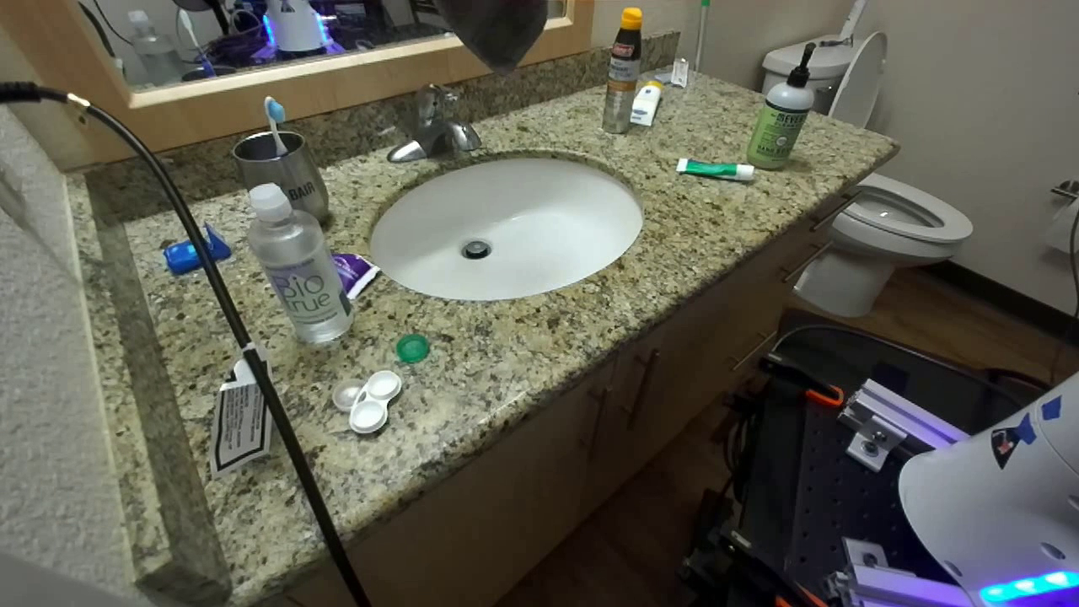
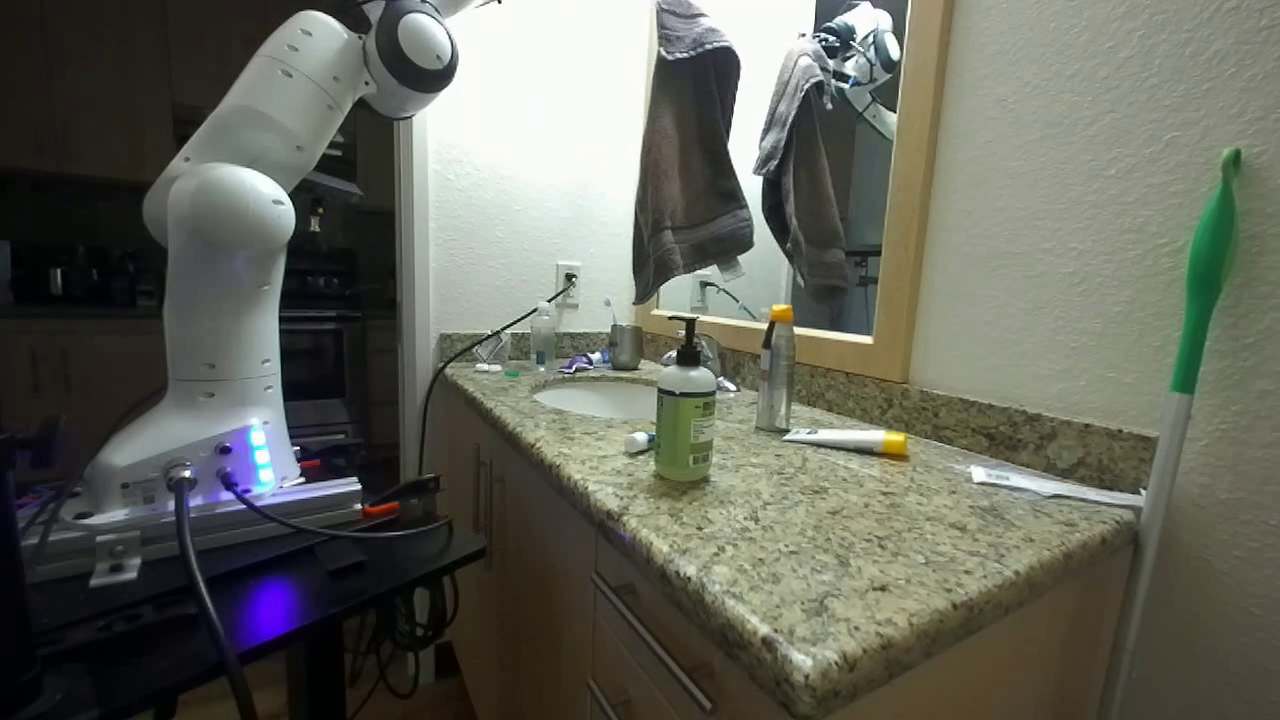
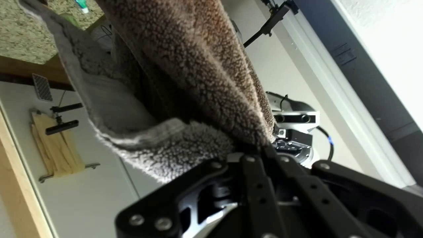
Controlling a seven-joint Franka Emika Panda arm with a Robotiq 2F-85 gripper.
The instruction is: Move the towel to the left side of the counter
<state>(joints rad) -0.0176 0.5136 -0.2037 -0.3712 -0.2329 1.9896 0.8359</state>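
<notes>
Hanging in mid-air, above the worktop (image 2: 850, 520) and well apart from it: grey-brown towel (image 2: 690, 170), doubled in the mirror (image 2: 868, 210). Clamped tight on bunched folds of towel in the wrist view: the claw (image 3: 252, 154). Lower down, in an exterior view: white oval sink (image 1: 539, 202), chrome faucet (image 1: 434, 126). Nearer that camera: clear bottle (image 1: 299, 274), white lens case (image 1: 375, 402). Past the sink: yellow-capped can (image 1: 622, 80), green soap bottle (image 1: 777, 131).

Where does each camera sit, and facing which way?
An exterior view: from the counter end by the clear bottle, facing the toilet; robot base shows.
An exterior view: from the end by the soap, facing the clear bottle; robot arm shows.
Wrist view: just behind the gripper, facing the towel it grips; gripper shows.
Both exterior views share counter, sink and soap.
</notes>
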